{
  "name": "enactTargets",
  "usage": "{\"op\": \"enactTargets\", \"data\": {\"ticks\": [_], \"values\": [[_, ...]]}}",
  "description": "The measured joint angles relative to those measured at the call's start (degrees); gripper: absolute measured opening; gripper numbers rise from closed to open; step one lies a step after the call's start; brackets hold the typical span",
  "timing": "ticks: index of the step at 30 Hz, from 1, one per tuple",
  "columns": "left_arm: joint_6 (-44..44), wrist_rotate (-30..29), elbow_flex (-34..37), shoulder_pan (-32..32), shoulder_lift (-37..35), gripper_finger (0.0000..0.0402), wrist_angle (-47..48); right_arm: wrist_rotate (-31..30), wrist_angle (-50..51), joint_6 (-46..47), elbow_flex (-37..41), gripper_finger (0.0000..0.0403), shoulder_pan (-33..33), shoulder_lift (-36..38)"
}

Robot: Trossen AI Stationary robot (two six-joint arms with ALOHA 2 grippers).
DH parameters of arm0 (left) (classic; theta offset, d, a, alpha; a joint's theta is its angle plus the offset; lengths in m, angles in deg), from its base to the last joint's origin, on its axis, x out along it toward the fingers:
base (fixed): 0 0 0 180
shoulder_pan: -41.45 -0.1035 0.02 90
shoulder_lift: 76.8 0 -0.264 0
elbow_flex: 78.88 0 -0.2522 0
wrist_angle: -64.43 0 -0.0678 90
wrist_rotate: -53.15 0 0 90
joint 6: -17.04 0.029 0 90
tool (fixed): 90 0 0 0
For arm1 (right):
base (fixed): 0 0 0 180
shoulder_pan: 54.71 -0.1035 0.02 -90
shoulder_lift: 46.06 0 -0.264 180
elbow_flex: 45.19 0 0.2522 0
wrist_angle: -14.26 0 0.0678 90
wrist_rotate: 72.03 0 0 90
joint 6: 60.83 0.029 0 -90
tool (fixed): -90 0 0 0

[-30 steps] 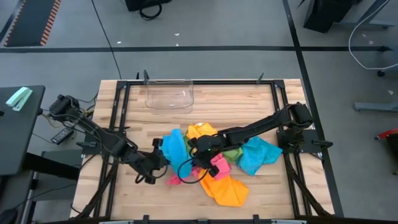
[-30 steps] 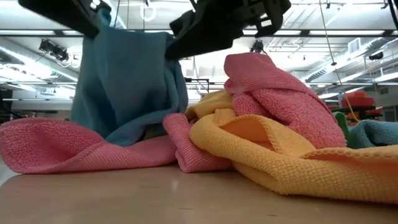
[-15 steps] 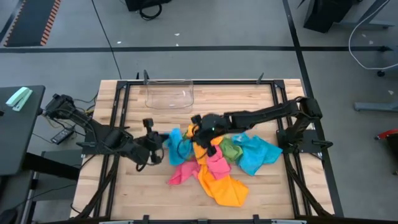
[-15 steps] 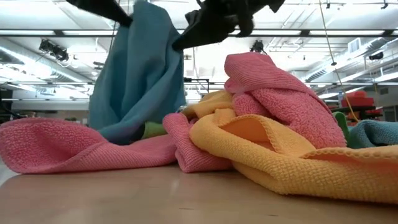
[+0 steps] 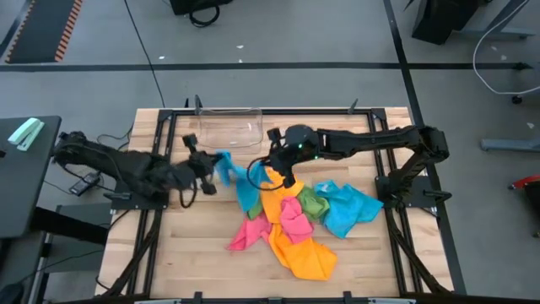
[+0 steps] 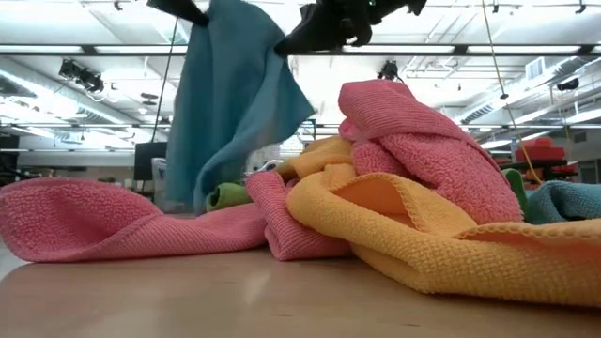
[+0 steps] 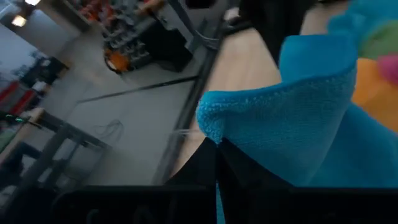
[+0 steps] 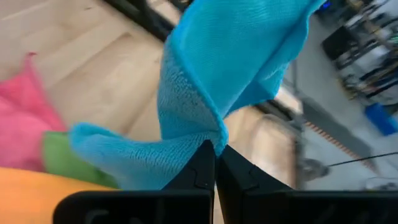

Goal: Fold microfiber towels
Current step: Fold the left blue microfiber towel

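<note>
1. The left gripper [image 5: 213,163] sits over the left-centre of the table [image 5: 354,253], clenched on one corner of a blue towel [image 5: 242,187]. In the left wrist view the fingers [image 7: 208,163] pinch a rounded, nubby fold of that cloth.
2. The blue towel is lifted between the two grippers. Its top edge runs left to right from one pinch to the other, and the rest hangs down toward the pile, so its long axis is close to vertical in the low view, with loose soft folds.
3. The right gripper [image 5: 274,160] is just right of the towel's upper edge, grasping the opposite corner. The right wrist view shows its fingers [image 8: 204,163] pressed together on a creased fold of looped, fuzzy fabric.
4. Below and to the right lies the heap: a pink towel [image 5: 291,221], an orange-yellow towel [image 5: 302,253], a small green towel [image 5: 314,204] and a second blue towel [image 5: 350,211], crumpled and overlapping. Their pile looks thick and terry-like in the low view.
5. The hanging towel's lower end touches or nearly touches the heap; which, I cannot tell.
6. A clear plastic bin [image 5: 229,128], rectangular with rounded corners, stands at the table's far edge, behind the grippers and apart from the cloths.
</note>
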Motion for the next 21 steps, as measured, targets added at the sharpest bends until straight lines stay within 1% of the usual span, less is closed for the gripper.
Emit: {"op": "enactTargets", "data": {"ticks": [4,6,7,10,12,14,16,18,21], "values": [[6.11,0.19,-0.76,-5.22,-1.51,0.002,-4.73,-0.12,-1.27,-1.61,0.0,0.001,2.59,2.7],[10.11,2.18,-0.82,-8.17,-1.45,0.0027,-9.27,-0.24,-1.17,-1.94,0.0,0.001,3.87,4.45],[12.0,4.49,-0.82,-9.8,-1.31,0.0027,-11.52,-0.24,-1.13,-1.95,0.0,0.001,4.5,5.4],[17.2,14.05,-0.89,-15.13,0.7,0.0021,-20.8,-0.09,0.95,-1.95,-0.02,0.001,6.12,8.14],[20.31,18.7,-0.82,-18.8,2.4,0.0013,-26.04,-0.27,4.14,-1.93,-0.02,0.001,6.87,9.41],[21.94,24.3,-0.85,-23.07,4.29,0.0008,-32.04,-2.09,7.71,-1.95,-0.02,0.001,7.6,10.56],[22.0,30.42,-0.85,-27.02,6.47,0.0007,-36.21,-4.8,10.87,-1.72,-0.02,0.001,8.82,11.9],[21.1,35.32,-0.85,-30.45,9.43,0.0012,-40.37,-7.45,13.53,-1.07,-0.02,0.001,10.35,12.94],[20.64,39.21,-0.85,-34.27,14.3,0.0025,-45.23,-8.58,14.95,0.95,-0.02,0.001,12.97,13.49]]}}
